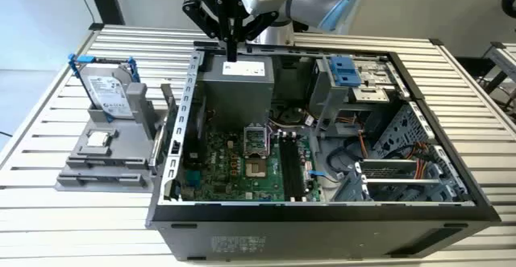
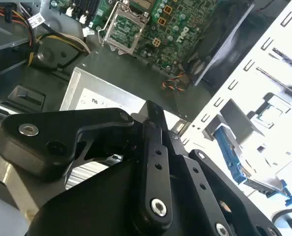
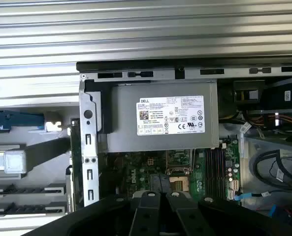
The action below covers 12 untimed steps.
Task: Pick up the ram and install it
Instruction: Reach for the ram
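Ram (image 1: 167, 102) stands on its long edge in a grey fixture (image 1: 105, 179) on the bench (image 1: 48, 218). It is a thin strip in the long low holders at the fixture's near end, beside the open computer case (image 1: 322, 215). In the exterior view it sits at about nine o'clock from the case's middle. In the first wrist view the ram (image 3: 75, 147) shows edge-on as a narrow dark strip near the picture's lower left corner.

On the same fixture, farther toward twelve o'clock in the exterior view, a silver hard drive (image 1: 105, 92) stands upright in a blue bracket (image 1: 81, 64). A small square chip (image 1: 98, 139) lies flat at about six o'clock from the drive.

The gripper (image 1: 232, 54) hangs over the case's rim at about twelve o'clock in the exterior view, above the grey power supply (image 1: 241, 80) and well apart from the ram. Its black fingers (image 3: 148, 209) are brought together tip to tip, with nothing seen between them. The second wrist view shows the gripper (image 2: 154, 115) the same way, over the power supply's labelled face.

Inside the case, the green motherboard (image 1: 234, 170) lies at about six o'clock from the power supply. Its long black slots (image 1: 292, 170) run along the board's three o'clock side.
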Motion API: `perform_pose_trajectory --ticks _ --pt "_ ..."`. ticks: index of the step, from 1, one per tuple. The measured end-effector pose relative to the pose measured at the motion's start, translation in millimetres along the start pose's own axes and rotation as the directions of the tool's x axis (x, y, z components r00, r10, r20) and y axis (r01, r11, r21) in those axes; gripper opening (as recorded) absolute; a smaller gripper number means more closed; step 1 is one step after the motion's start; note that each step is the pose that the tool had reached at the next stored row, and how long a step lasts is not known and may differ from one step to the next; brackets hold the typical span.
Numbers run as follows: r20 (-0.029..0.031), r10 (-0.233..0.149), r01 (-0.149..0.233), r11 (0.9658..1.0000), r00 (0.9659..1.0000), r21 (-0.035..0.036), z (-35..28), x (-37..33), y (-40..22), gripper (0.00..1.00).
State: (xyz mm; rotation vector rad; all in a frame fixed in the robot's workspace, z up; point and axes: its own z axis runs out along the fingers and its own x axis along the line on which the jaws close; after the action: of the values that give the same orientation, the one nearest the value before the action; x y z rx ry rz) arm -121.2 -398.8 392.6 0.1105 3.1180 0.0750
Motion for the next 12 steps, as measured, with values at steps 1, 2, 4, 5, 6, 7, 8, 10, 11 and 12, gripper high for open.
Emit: perform_pose_trajectory --ticks 1,2,4,5,6,7,8,10,11,12 --pt "-0.0001 0.000 0.000 1.0000 1.0000 0.0000 0.0 0.0 0.0 0.00" --pt "0.0000 0.000 0.000 1.0000 1.0000 0.0000 0.0 0.0 0.0 0.00" --pt "0.0000 0.000 0.000 1.0000 1.0000 0.0000 0.0 0.5 0.0 0.00" --pt "0.0000 0.000 0.000 1.0000 1.0000 0.0000 0.0 0.7 0.0 0.00" --pt "0.0000 0.000 0.000 1.0000 1.0000 0.0000 0.0 1.0 -0.1 0.00" --pt "0.0000 0.000 0.000 1.0000 1.0000 0.0000 0.0 1.4 -0.1 0.00" --pt "0.0000 0.000 0.000 1.0000 1.0000 0.0000 0.0 1.9 -0.1 0.00" --pt "0.0000 0.000 0.000 1.0000 1.0000 0.0000 -0.1 3.1 -0.2 0.00" --pt "-0.0001 0.000 0.000 1.0000 1.0000 0.0001 -0.1 3.7 -0.3 0.00" --pt "-0.0001 0.000 0.000 1.0000 1.0000 0.0000 -0.1 4.4 -0.3 0.00"
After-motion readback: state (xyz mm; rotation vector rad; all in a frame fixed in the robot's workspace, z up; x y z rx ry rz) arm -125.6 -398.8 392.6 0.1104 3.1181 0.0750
